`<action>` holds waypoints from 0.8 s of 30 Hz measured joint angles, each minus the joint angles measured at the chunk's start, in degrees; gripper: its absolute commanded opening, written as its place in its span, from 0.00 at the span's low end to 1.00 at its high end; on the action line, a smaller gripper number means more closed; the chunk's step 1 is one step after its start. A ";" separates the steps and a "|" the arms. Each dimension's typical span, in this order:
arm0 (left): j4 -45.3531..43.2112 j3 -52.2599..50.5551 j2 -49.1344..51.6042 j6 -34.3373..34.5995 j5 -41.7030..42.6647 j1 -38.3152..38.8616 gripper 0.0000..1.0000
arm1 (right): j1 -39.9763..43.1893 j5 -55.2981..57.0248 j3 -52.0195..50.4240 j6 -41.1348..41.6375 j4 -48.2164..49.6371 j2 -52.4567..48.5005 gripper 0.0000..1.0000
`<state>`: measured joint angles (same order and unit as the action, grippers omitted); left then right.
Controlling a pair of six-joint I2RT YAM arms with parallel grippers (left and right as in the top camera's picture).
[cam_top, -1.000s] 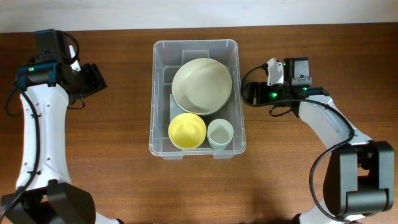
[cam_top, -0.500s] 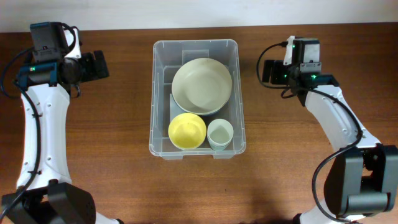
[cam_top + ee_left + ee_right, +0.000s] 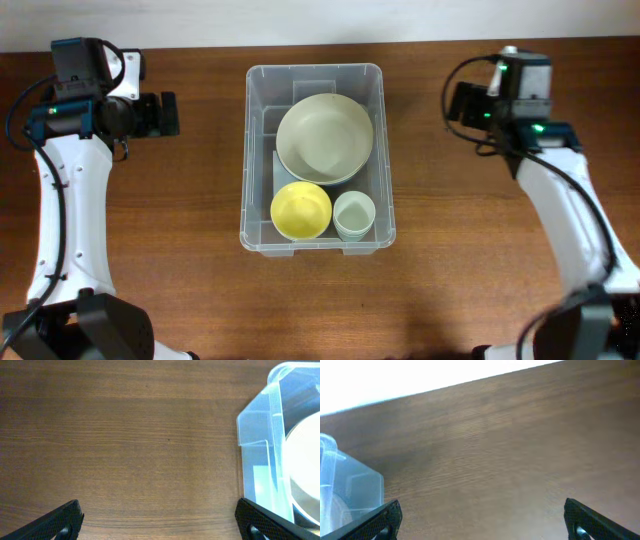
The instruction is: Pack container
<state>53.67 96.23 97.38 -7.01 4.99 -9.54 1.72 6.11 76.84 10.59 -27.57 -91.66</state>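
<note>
Three dishes (image 3: 325, 137) fill the container (image 3: 246, 150); left tool (image 3: 172, 114) and right tool (image 3: 452, 104) gape empty, so park them clear of its rim.

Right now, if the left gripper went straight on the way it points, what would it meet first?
Probably the table: in its wrist view only wood lies ahead of the open left gripper, with the container off to one side of that line. Depth is hard to judge.
</note>
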 measured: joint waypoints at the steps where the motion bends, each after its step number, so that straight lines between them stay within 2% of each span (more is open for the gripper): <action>1: 0.22 0.00 0.00 -0.35 0.22 0.00 0.99 | 0.63 0.48 0.13 0.37 -1.70 2.03 0.99; 5: 0.48 -0.70 -1.22 -0.85 0.87 0.00 0.99 | 1.27 2.08 -0.07 1.33 -5.18 6.80 0.99; 10: -2.97 -7.52 -9.01 -0.94 1.53 0.00 1.00 | 1.27 2.71 -4.92 1.68 -4.98 13.97 0.99; 18: -15.21 -29.81 -29.53 -0.92 2.14 2.12 0.99 | 1.25 2.93 -21.77 2.75 -3.87 29.99 0.99; 24: -17.92 -44.52 -43.91 1.86 1.97 5.20 0.99 | 1.25 2.21 -37.59 2.95 -4.90 47.71 0.99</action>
<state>35.75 51.70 53.47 -5.15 6.96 -4.34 2.96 8.32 39.24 13.54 -32.47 -43.94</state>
